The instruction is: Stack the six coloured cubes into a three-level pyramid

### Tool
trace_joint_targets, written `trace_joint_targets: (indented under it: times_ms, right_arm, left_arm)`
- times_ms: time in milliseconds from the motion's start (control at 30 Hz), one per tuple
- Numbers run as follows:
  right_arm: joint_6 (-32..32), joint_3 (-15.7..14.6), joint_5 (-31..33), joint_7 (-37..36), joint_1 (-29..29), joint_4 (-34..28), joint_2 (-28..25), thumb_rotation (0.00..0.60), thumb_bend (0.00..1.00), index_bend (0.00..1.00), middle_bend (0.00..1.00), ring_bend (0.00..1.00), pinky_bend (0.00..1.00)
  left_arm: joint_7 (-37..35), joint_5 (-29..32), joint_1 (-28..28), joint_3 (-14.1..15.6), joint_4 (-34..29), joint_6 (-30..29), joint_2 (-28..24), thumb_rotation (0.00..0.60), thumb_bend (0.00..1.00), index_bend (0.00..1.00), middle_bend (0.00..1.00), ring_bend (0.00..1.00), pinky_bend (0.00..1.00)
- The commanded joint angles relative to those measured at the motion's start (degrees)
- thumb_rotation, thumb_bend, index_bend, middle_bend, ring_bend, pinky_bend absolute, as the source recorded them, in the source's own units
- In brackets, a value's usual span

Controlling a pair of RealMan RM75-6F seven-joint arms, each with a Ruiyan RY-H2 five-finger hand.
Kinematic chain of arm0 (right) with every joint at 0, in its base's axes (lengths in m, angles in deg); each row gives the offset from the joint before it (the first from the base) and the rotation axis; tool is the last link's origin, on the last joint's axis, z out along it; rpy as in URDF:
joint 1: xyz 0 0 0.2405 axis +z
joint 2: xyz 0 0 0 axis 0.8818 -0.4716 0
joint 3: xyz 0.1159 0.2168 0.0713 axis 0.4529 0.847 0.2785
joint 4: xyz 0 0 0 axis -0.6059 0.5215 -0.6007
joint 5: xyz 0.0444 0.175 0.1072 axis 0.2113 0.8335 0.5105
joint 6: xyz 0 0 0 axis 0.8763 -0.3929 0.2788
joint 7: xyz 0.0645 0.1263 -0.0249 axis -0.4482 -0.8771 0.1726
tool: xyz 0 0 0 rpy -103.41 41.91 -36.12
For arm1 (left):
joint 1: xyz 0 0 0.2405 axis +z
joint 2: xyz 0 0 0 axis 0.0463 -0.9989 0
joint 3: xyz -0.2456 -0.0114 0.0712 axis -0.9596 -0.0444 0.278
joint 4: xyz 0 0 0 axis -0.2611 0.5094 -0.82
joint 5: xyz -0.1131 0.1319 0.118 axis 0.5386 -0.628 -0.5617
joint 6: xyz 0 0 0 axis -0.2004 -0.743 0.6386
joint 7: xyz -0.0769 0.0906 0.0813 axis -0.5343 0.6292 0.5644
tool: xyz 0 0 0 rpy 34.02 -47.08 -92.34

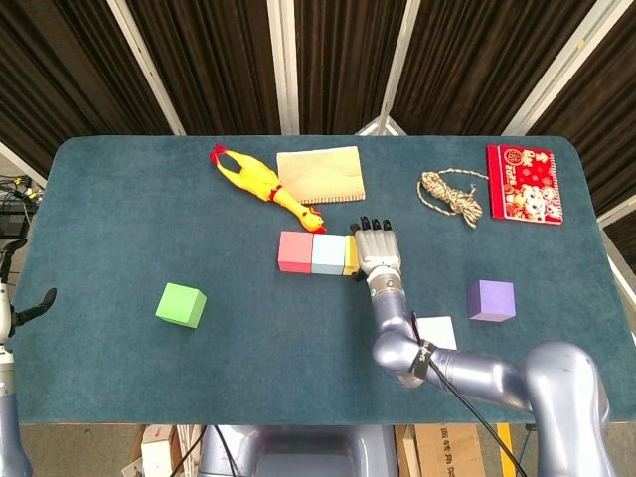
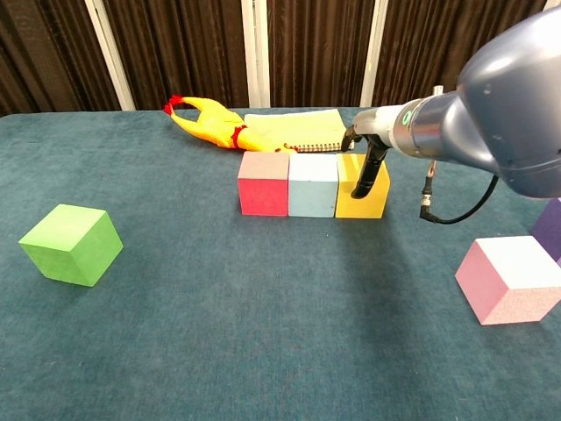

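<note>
Right hand (image 1: 377, 247) is open at yellow cube (image 2: 362, 186), ending the row.

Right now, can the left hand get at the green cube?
Probably yes. The green cube sits alone on the left side of the table, nothing around it, and the left hand hangs at that edge holding nothing.

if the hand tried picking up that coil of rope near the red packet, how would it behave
Probably floppy: the rope lies in a loose, knotted bundle with strands trailing out, so it would likely sag and partly uncoil when lifted. Its braided surface looks rough, so slipping seems unlikely. It won't roll, and a push across the table would probably drag and deform it rather than slide it whole.
</note>
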Motion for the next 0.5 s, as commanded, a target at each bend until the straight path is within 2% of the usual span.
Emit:
trace_joint_targets:
  times_ms: [33,267,500]
  right_arm:
    - [-1.10,-0.25,1.37,0.92,-0.38,-3.06,-2.08,0.600,0.27,0.14,0.05,0.05,0.00]
    - [-5.11,-0.30,-0.59,-1.85,-3.46,-13.39,-8.27,0.600,0.27,0.14,0.05,0.05,0.00]
    - [-8.73,0.84,-11.22,-13.44,-11.66,-25.90,-17.49,0.600,0.28,0.14,0.05,0.05,0.00]
  left_arm:
    - [-0.15,-0.09,0.04,-0.01,-0.06,-0.05,-0.14,0.600,0.28,0.19,0.00,0.00,0.00]
    - [-0.79,-0.76,0.03,0.35,0.30,0.43,-0.84,0.600,0.28,0.19,0.00,0.00,0.00]
    - [-2.70,-2.40,0.59,1.09,-0.75,0.04,-1.85,0.600,0.28,0.18,0.00,0.00,0.00]
